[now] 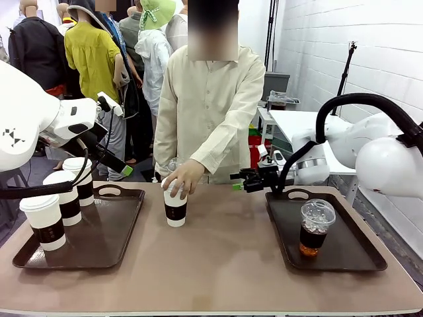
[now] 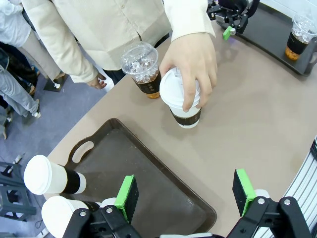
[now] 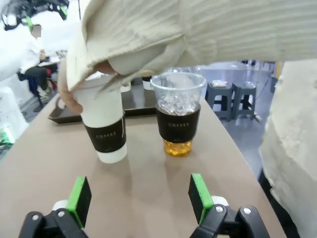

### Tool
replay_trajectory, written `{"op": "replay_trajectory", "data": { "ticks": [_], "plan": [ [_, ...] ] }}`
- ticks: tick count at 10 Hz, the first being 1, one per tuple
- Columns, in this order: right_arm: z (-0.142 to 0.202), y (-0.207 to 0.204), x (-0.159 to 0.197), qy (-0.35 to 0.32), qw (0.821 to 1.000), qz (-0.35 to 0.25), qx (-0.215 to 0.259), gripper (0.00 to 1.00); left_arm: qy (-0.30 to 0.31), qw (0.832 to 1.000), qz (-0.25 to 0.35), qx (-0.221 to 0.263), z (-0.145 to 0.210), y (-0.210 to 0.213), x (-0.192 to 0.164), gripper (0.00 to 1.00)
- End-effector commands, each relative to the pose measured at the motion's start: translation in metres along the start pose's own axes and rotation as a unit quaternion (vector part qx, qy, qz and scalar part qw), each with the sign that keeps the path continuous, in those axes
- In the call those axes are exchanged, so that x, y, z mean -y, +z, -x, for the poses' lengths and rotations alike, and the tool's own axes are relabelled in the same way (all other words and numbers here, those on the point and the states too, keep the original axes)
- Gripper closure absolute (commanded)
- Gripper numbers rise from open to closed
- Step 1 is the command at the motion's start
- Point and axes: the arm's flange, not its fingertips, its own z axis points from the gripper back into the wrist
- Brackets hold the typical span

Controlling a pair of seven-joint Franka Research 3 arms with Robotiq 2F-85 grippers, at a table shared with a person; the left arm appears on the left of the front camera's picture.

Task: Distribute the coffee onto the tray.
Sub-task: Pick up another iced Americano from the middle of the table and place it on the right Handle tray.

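A person's hand rests on the lid of a white paper cup of coffee (image 1: 175, 206) (image 2: 184, 101) (image 3: 105, 133) standing on the table's middle. A clear dome-lidded iced coffee (image 2: 143, 70) (image 3: 177, 118) stands just behind it by the far edge. Three more white cups (image 1: 47, 221) (image 2: 49, 174) stand on the left tray (image 1: 109, 241) (image 2: 148, 188). Another iced cup (image 1: 316, 226) (image 2: 299, 37) stands on the right tray (image 1: 350, 254). My left gripper (image 1: 119, 142) (image 2: 185, 194) hangs open above the left tray's right end. My right gripper (image 1: 236, 181) (image 3: 139, 196) is open, low, pointing at the two middle cups.
The person stands at the far side, one sleeve reaching over the table (image 1: 225, 264). Clothed mannequins stand behind on the left. Bare tabletop lies between the trays and along the near edge.
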Motion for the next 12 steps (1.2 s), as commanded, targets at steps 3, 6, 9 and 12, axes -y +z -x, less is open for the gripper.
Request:
{"op": "replay_trajectory", "data": {
  "ticks": [3, 6, 9, 12],
  "plan": [
    [0.007, 0.051, -0.029, -0.006, 0.999, 0.046, 0.01, 0.0, 0.001, 1.0, 0.002, -0.002, 0.001, 0.0, 0.0, 0.0],
    [0.008, 0.057, -0.032, -0.006, 0.999, 0.047, 0.014, 0.0, 0.001, 1.0, 0.002, -0.002, 0.001, 0.0, 0.0, 0.0],
    [0.009, 0.062, -0.025, -0.013, 0.999, 0.04, -0.002, 0.0, 0.001, 1.0, 0.002, -0.002, 0.001, 0.0, 0.0, 0.0],
    [0.009, 0.062, -0.025, -0.013, 0.999, 0.04, -0.002, 0.0, 0.001, 1.0, 0.002, -0.002, 0.001, 0.0, 0.0, 0.0]
  ]
}}
